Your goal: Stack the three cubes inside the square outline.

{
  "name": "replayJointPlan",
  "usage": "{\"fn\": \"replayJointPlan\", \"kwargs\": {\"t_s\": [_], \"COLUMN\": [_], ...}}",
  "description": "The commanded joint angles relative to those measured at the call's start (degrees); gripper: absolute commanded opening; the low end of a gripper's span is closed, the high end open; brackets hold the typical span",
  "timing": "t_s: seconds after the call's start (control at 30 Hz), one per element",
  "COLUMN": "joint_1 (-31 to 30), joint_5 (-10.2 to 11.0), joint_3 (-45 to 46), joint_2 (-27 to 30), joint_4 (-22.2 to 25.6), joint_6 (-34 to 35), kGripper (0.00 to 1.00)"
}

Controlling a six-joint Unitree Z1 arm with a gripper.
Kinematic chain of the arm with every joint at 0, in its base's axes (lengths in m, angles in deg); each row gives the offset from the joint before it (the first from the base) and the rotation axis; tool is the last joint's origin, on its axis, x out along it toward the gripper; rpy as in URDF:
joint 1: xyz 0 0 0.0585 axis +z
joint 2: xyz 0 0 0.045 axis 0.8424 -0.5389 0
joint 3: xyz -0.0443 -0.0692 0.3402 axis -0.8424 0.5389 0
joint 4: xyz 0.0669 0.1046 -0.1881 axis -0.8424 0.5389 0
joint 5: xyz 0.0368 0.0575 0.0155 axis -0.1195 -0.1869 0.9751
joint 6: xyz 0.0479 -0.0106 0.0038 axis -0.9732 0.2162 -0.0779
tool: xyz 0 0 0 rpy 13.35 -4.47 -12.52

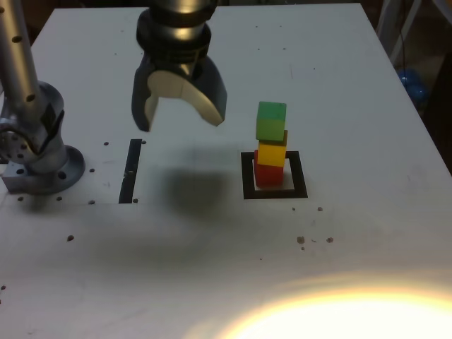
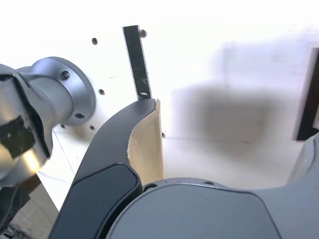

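The exterior view looks down on the table [image 1: 367, 233] from its front; the wrist view sits close, and both probably share the black strip [image 1: 131, 171].

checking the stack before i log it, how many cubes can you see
3, all in one stack inside the square outline: red cube at the bottom, yellow cube on it, green cube on top. None elsewhere on the table.

White table [image 1: 367, 141] with bright glare [image 1: 353, 314] at front.
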Motion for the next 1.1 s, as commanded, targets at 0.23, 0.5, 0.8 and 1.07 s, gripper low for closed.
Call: {"fn": "replayJointPlan", "kwargs": {"t_s": [0.23,0.5,0.8,1.07], "joint_1": [0.8,0.8,0.8,0.8], "joint_5": [-0.9,-1.8,-2.4,-2.4], "joint_3": [14.2,18.7,23.5,23.8], "joint_2": [3.8,6.3,8.2,7.8], "joint_4": [-7.7,-9.2,-11.9,-12.6], "joint_6": [0.6,0.9,1.0,1.0], "kGripper": [1.0,1.0,1.0,1.0]}}
